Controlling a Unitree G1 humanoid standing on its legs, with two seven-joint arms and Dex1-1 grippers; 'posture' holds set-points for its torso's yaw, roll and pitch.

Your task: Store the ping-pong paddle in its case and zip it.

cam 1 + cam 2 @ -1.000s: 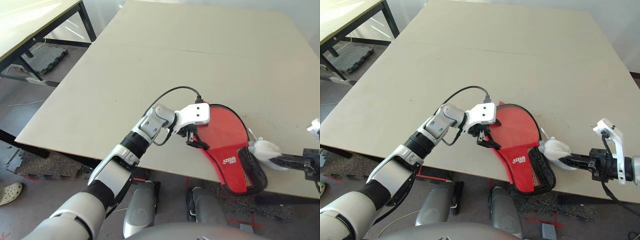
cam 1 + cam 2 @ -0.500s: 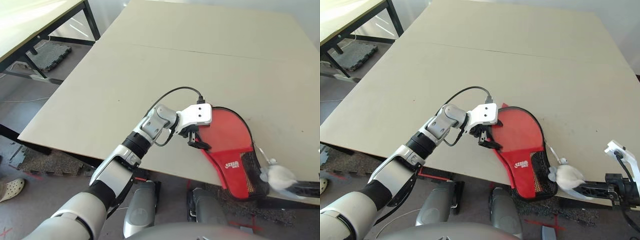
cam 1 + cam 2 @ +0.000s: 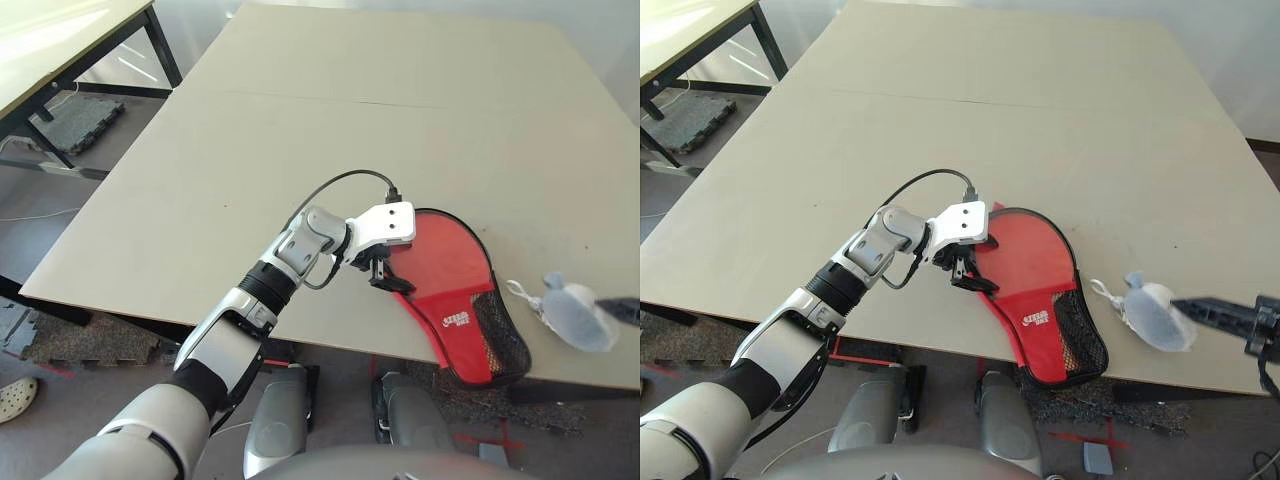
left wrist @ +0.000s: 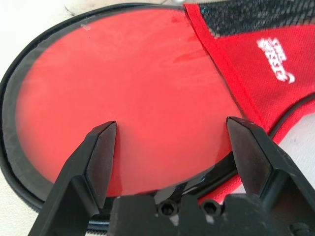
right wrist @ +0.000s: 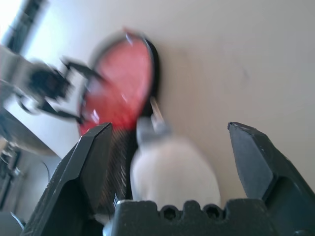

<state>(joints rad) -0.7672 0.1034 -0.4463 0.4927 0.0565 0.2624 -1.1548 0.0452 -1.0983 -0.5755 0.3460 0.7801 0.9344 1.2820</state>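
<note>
The red case (image 3: 1035, 270) lies near the table's front edge, its mesh handle end (image 3: 1080, 340) hanging over the edge. My left gripper (image 3: 966, 277) stands open with its fingers (image 4: 101, 157) over the case's round red face (image 4: 128, 88). I cannot tell whether that smooth face inside the black zipper edging is the paddle or the case's cover. The white fluffy charm (image 3: 1155, 318) shows blurred to the right of the case, its white cord lying loose and not joined to it. My right gripper (image 3: 1185, 303) is open, and the charm (image 5: 172, 172) sits loose between its fingers.
The broad beige table (image 3: 1020, 130) stretches away behind the case. A second table with black legs (image 3: 60, 60) stands at the far left. The floor below the front edge has dark mats (image 3: 70, 335).
My right gripper, which was shut on the charm and pulled it towards the front edge, has opened and let it go. The left arm has stayed where it was.
</note>
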